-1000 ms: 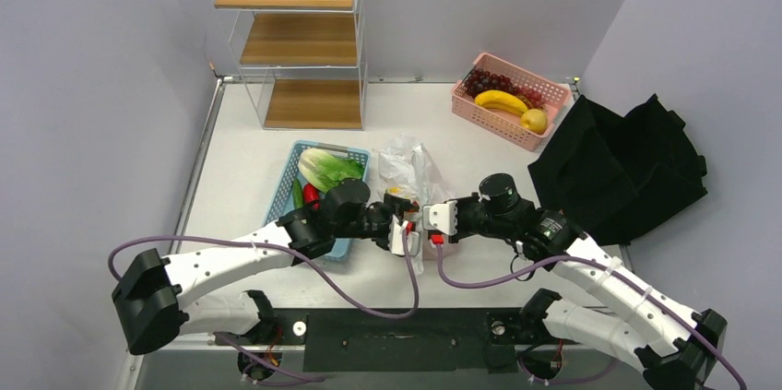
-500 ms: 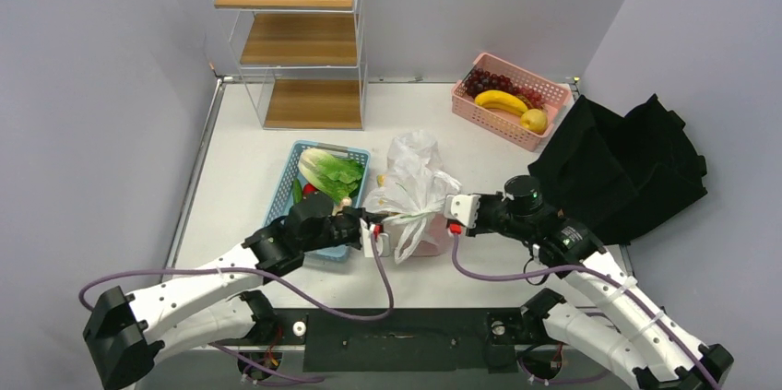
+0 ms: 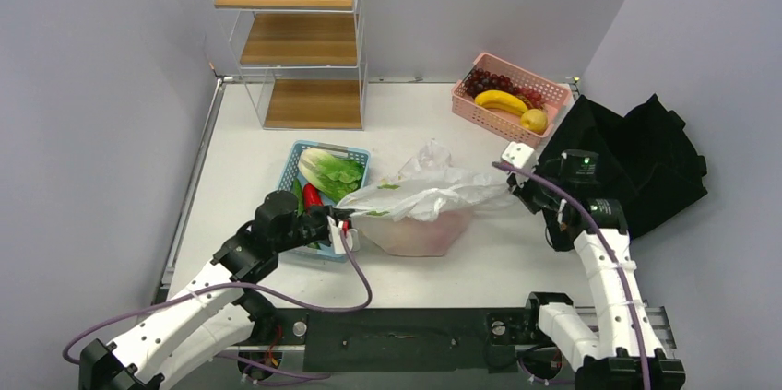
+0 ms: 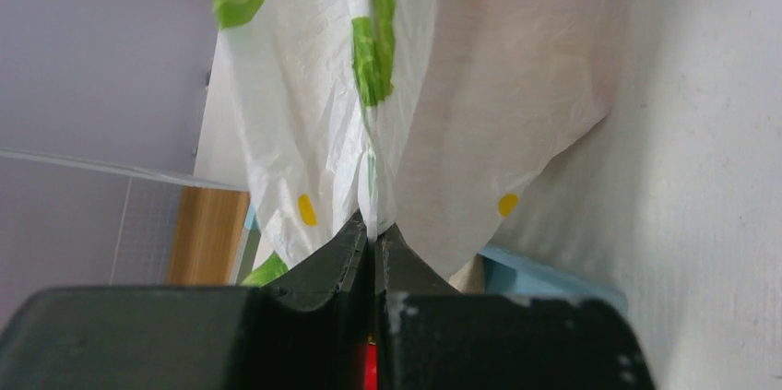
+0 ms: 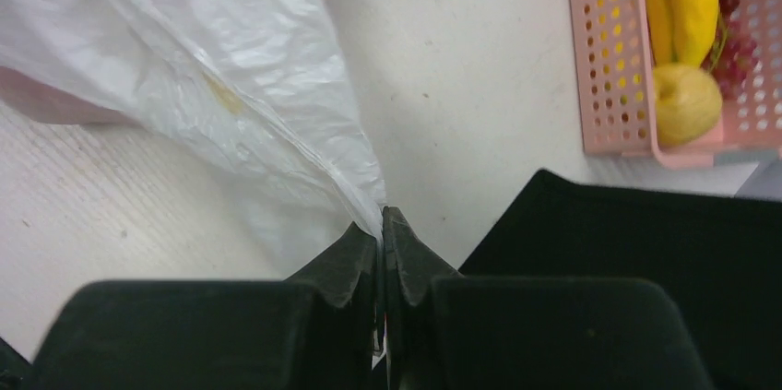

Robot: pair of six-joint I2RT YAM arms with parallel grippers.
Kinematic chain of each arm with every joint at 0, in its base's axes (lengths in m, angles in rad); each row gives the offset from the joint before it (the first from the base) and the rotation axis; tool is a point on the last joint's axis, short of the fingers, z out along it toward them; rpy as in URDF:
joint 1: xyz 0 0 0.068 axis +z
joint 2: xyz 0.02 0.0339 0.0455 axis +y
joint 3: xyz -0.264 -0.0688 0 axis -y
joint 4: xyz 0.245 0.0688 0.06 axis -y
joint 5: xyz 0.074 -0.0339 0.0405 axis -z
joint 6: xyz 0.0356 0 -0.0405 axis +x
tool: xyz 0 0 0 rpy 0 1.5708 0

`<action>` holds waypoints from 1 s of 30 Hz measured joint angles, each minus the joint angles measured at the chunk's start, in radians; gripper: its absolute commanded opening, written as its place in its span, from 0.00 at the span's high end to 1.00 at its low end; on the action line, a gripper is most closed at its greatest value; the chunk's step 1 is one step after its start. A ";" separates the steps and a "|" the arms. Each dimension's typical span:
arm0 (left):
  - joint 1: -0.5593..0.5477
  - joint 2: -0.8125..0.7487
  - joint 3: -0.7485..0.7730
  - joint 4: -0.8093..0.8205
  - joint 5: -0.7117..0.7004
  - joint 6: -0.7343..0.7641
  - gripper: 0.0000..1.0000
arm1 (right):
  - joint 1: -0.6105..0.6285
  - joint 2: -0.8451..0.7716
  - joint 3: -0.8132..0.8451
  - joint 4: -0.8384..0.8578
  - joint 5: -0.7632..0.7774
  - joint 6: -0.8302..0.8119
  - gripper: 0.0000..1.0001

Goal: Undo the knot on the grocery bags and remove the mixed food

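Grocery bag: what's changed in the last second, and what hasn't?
The left gripper closed on the grocery bag, then both grippers pulled apart, left toward the blue basket, right toward the black tote, stretching the bag wide. The right gripper stayed shut on it; pink basket and shelf unmoved.

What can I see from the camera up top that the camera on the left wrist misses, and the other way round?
Only the top view shows the right gripper pinching the far end of the grocery bag, which is stretched between both arms, plus the pink basket, black tote and shelf rack. Only the left wrist view shows, up close, the left gripper clamped shut on a fold of film printed green and yellow. Both show the bag, the blue basket and the table.
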 measured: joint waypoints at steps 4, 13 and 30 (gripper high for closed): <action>0.049 -0.031 -0.027 -0.022 0.010 0.018 1.00 | -0.138 0.074 0.049 -0.056 -0.061 0.043 1.00; 0.092 -0.015 -0.032 -0.024 0.026 0.002 1.00 | -0.186 0.133 0.084 -0.185 -0.158 0.084 1.00; 0.098 0.127 0.066 -0.019 0.027 -0.083 1.00 | -0.177 0.002 0.072 -0.304 -0.189 -0.011 1.00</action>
